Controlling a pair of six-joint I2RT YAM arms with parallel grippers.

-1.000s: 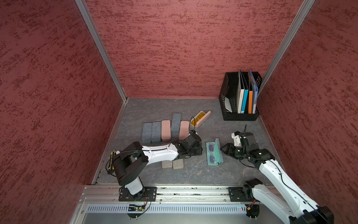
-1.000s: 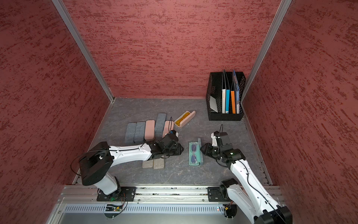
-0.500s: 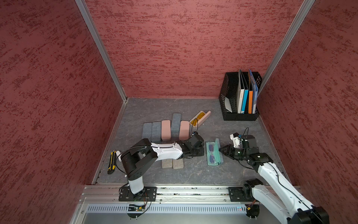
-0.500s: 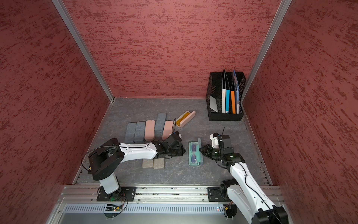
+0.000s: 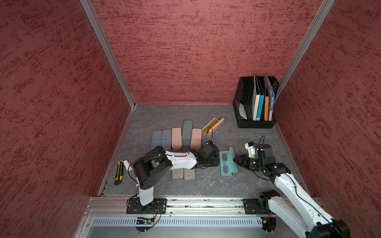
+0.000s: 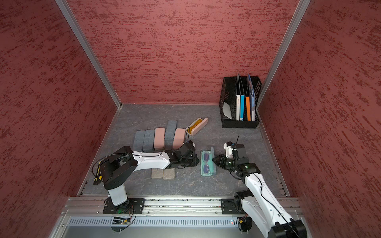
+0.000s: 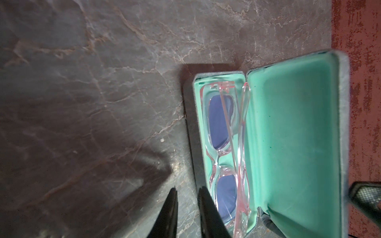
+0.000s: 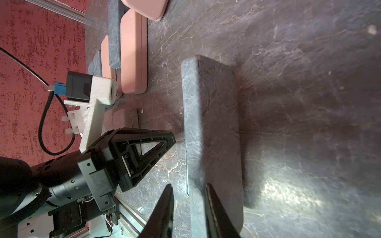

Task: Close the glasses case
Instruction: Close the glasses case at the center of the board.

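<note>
Right gripper (image 8: 189, 185) narrowly parted, empty, just behind the upright lid (image 8: 212, 123) of the glasses case (image 5: 226, 162) lying open on the table (image 5: 185, 115); light stiff shell, probably skids, so push the lid's back near its free edge, left gripper (image 7: 188, 188) (also parted, empty) bracing the base (image 7: 189, 123).

Grey marbled floor (image 5: 165, 115), open glasses case (image 5: 226, 162), closed cases (image 5: 176, 138), file rack (image 5: 245, 123), utility knife (image 5: 119, 172)
</note>
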